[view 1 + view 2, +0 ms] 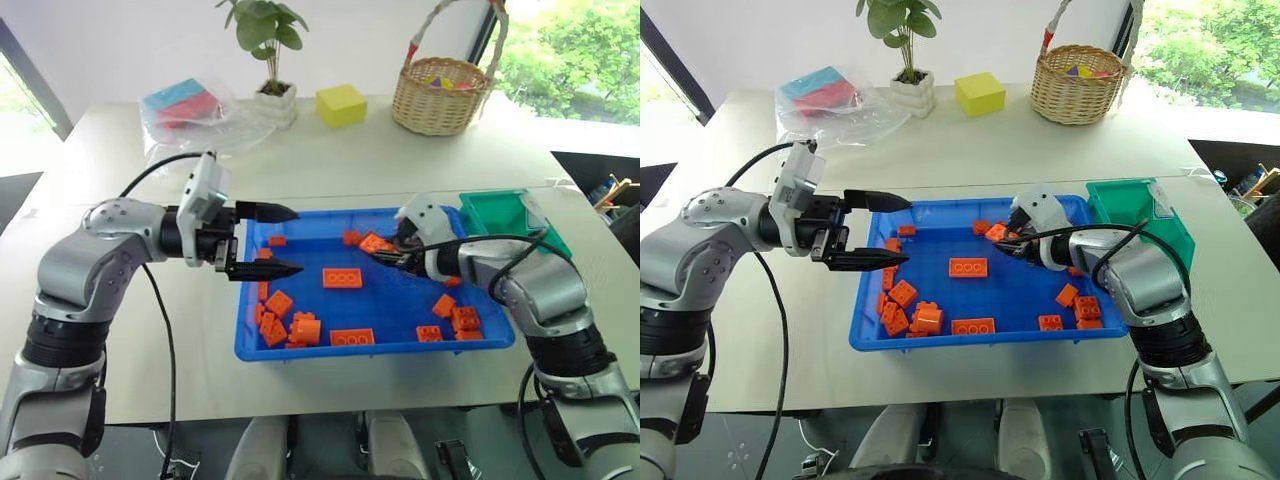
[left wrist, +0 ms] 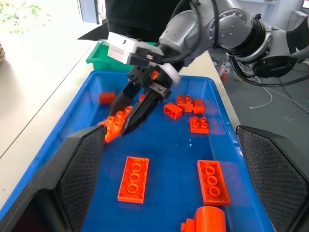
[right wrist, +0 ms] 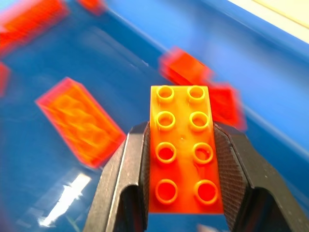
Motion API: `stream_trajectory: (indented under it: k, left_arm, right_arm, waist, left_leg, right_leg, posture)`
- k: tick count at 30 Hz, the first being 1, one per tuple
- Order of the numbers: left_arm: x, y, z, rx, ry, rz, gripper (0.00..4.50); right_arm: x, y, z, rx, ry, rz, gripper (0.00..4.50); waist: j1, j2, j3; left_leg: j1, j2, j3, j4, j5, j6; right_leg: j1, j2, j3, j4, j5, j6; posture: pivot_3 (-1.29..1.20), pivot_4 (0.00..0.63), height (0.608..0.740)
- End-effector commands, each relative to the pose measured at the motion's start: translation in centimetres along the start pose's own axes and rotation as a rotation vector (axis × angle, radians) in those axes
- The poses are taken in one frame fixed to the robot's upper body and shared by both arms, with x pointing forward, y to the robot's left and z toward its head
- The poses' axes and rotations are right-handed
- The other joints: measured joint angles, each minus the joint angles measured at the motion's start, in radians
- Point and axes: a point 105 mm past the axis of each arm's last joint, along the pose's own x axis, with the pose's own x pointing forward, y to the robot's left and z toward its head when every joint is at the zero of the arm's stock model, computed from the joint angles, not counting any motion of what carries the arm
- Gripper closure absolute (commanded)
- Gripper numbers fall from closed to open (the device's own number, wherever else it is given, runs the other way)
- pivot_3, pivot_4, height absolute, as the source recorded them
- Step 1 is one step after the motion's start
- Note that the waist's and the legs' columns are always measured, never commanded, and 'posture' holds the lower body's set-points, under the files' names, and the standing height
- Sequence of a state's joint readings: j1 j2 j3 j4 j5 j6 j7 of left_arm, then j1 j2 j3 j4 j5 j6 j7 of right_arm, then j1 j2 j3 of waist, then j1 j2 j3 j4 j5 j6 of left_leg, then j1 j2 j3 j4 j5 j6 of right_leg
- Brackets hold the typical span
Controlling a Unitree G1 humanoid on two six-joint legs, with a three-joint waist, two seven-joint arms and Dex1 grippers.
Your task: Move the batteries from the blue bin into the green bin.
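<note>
Over the blue bin (image 1: 385, 345), right fingers (image 3: 231, 169) clamp an orange brick (image 3: 183, 154); left fingers (image 1: 262, 270) spread apart.

Bright daylight from the windows — glare streaks the blue bin (image 3: 63, 198), and bricks (image 3: 79, 121) behind blur.

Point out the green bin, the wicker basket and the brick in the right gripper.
green bin (image 1: 497, 211): left eye view, on its inner floor.
wicker basket (image 1: 437, 103): left eye view, on its woven front wall.
orange brick (image 3: 183, 145): right wrist view, on its studded top between the fingers.
</note>
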State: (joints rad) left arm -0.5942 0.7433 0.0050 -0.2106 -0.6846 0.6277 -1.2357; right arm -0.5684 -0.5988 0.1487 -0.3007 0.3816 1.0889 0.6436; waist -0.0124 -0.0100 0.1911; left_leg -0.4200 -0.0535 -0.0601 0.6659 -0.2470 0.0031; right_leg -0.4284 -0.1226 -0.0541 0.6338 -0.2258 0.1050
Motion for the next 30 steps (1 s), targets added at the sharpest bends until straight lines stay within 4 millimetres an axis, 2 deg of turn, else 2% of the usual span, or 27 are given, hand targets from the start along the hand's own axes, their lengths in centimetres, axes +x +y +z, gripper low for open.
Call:
stream_trajectory:
  k: [1,2,5,6,8,12,15,18,21,30]
  left_arm:
    - [-0.1,0.1,0.9,0.043,-0.011,0.002,0.0]
    - [-0.1,0.2,0.9,0.045,-0.011,0.002,0.0]
    - [-0.1,0.2,1.0,0.049,-0.011,0.003,0.0]
    - [-0.1,0.2,1.0,0.05,-0.011,0.004,0.0]
    - [-0.1,0.2,1.0,0.051,-0.011,0.004,0.0]
    - [-0.2,0.3,1.0,0.052,-0.007,0.002,0.0]
    - [-0.2,0.4,1.0,0.055,-0.009,0.003,0.0]
    - [-0.1,0.4,1.0,0.057,-0.01,0.004,0.0]
    - [-0.1,0.4,1.0,0.059,-0.012,0.005,0.0]
    - [-0.2,0.4,1.2,0.071,-0.013,0.018,0.0]
  right_arm:
    - [0.6,1.8,0.1,-0.012,-0.001,0.048,2.21]
    - [0.9,2.1,-0.3,-0.011,0.011,0.054,1.84]
    - [1.2,2.4,-0.8,-0.03,0.034,0.057,0.27]
    - [0.9,2.1,-0.7,-0.043,0.035,0.053,0.06]
    - [0.3,1.5,-0.4,-0.065,0.035,0.049,0.06]
    - [-3.3,-1.8,1.2,-0.24,0.052,0.072,0.06]
    - [-5.5,-3.6,1.2,-0.341,0.108,0.132,0.06]
    - [-6.7,-4.3,0.5,-0.416,0.16,0.2,0.06]
    - [-6.8,-5.3,-1.3,-0.497,0.245,0.24,0.06]
    - [-4.5,-7.8,-2.0,-0.686,0.251,0.242,0.06]
  waist:
    - [0.002,0.0,0.0]
    - [0.002,0.0,0.0]
    - [0.002,0.0,0.0]
    - [0.001,0.0,0.0]
    - [0.001,0.0,0.0]
    - [0.002,0.0,0.0]
    - [0.0,0.0,0.0]
    - [-0.002,0.0,0.0]
    - [-0.005,0.0,0.0]
    - [-0.001,0.0,0.0]
  left_leg:
    - [0.0,0.0,0.0,0.0,0.0,0.0]
    - [0.0,0.0,0.0,0.0,0.0,0.0]
    - [0.0,0.0,0.0,0.0,0.0,0.0]
    - [0.0,0.0,0.0,0.0,0.0,0.0]
    - [0.0,0.0,0.0,0.0,0.0,0.0]
    - [0.0,-0.001,0.001,0.0,0.0,0.0]
    - [0.0,0.0,0.001,0.0,0.0,0.0]
    - [0.001,0.0,0.001,0.0,0.0,0.0]
    - [0.001,0.001,0.001,0.0,0.0,0.0]
    - [0.001,0.001,0.002,0.0,0.0,-0.001]
  right_leg:
    - [0.0,0.0,0.0,0.0,0.0,0.0]
    - [0.0,0.0,0.0,0.0,0.0,0.0]
    - [0.0,0.0,0.0,0.0,0.0,0.0]
    - [0.0,0.0,0.0,0.0,0.0,0.0]
    - [0.0,0.0,0.0,0.0,0.0,0.0]
    - [0.0,0.0,0.0,0.0,0.0,0.0]
    - [0.001,0.0,0.0,-0.001,0.0,0.0]
    - [0.001,0.0,0.0,-0.001,0.0,0.0]
    - [0.0,0.001,0.0,-0.001,0.0,0.0]
    - [0.0,0.0,0.001,0.0,0.0,0.0]
  posture:
    - [0.0,0.15,0.702]
    - [0.0,0.15,0.702]
    - [0.0,0.15,0.702]
    - [0.0,0.15,0.702]
    - [0.0,0.15,0.702]
    - [0.0,0.15,0.702]
    - [0.0,0.15,0.702]
    - [0.0,0.15,0.702]
    - [0.0,0.15,0.702]
    - [0.0,0.15,0.702]
